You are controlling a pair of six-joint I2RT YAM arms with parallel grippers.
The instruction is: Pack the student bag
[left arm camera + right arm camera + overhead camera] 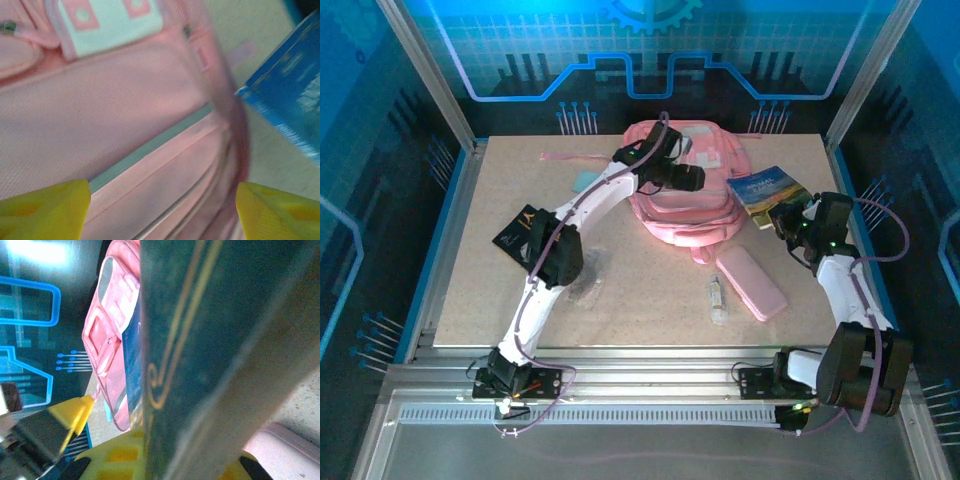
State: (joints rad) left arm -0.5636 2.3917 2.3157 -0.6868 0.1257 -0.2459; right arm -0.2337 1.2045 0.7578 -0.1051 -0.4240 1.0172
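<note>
Pink student bag (pixel 670 215) looked zipped under the wide-open left gripper (pixel 162 212) — the book (pixel 767 190) pinched in the right gripper (pixel 790 222) might jam there.

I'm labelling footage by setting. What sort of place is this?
Probably a robot test cell or demo booth: blue circuit-print wall panels, silver aluminium frame posts, and white-and-black robot arms bolted beside a speckled beige tabletop.

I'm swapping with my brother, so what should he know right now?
Left gripper: open, empty, over the large soft pink backpack.
Right gripper: shut on the blue-covered book, just right of the backpack.
Flat pink pencil case and small clear item: on the table, nearer than the backpack.
Done: book gripped.
Left: probably book, then loose items, into the backpack.
</note>
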